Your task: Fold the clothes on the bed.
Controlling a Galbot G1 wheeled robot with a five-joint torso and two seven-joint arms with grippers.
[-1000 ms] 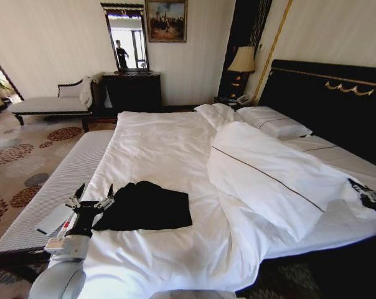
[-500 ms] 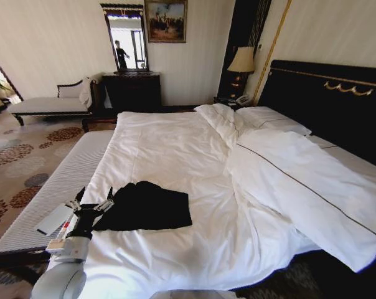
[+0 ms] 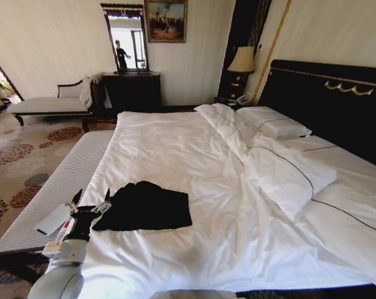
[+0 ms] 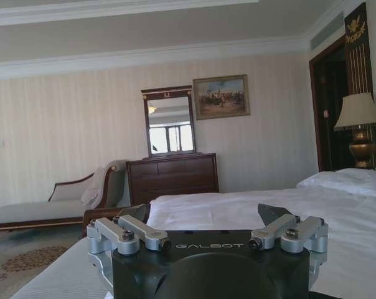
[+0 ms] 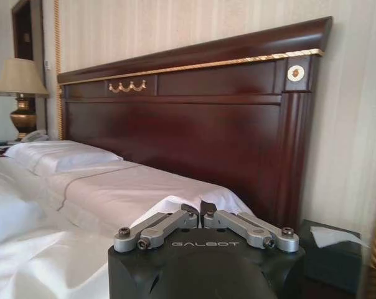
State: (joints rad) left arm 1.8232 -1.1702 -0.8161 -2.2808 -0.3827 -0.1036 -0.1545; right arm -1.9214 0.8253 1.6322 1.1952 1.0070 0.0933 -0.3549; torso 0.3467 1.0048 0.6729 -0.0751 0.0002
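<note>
Black T-shirt [image 3: 147,207] lies on the white bed [image 3: 175,156], near the foot-side corner on the robot's left, bunched into a rough rectangle with one sleeve poking out toward the left gripper [image 3: 89,204]. Chest print is not readable from here.

Left gripper sits at the bed's edge, just beside the shirt's left side, fingers spread apart and released, nothing between them. Whether a fingertip touches the fabric: cannot tell. In the left wrist view the left gripper [image 4: 206,224] has its two finger mounts wide apart, looking across the bed at a dark dresser [image 4: 172,177], a mirror [image 4: 170,121], a framed painting [image 4: 221,96] and a pale chaise lounge [image 4: 48,208] along the far wall.

Right gripper [image 5: 203,219] shows in the right wrist view, fingers closed together, tips meeting, with the edge of the white duvet pinched between them. It is over the right side of the bed, facing the dark wood headboard [image 5: 194,118] with gold trim (tissue box [image 5: 328,249] on the stand beside it). A pillow [image 5: 60,156] lies at the headboard end.

White duvet [image 3: 287,180] is folded back over the right half of the bed in a thick ridge, well apart from the shirt. Lamp [image 3: 242,62] stands by the headboard. A padded bench [image 3: 57,187] runs along the bed's left side, with a flat light-coloured item [image 3: 54,218] on it.
</note>
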